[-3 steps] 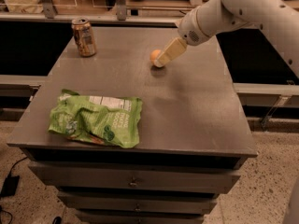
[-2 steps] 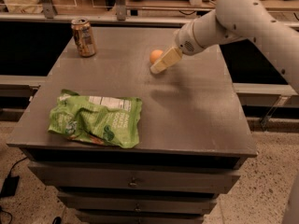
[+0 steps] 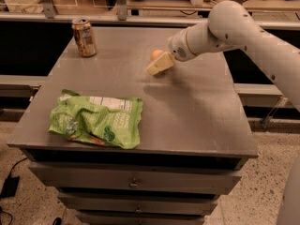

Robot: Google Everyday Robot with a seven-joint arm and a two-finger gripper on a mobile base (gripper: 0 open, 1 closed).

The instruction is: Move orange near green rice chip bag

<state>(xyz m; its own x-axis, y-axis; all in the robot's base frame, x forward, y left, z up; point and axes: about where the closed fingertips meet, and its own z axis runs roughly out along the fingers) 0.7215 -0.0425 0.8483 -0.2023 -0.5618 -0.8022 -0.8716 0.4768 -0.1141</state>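
Surface [image 3: 197, 111], one.
Chip bag [image 3: 96, 122], one: nearest item.
Tool [image 3: 158, 64], one: beyond the bag, to its right; grip state cannot be told.
Orange [image 3: 156, 54], one: just behind the tool, well apart from the bag. Likely light, firm, smooth and prone to rolling; take across its middle.
Can [image 3: 84, 37], one: farthest beyond the bag.

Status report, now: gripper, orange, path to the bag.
Gripper low, just in front of orange. Orange not yet near green rice chip bag, front-left. Can back-left, off the path.
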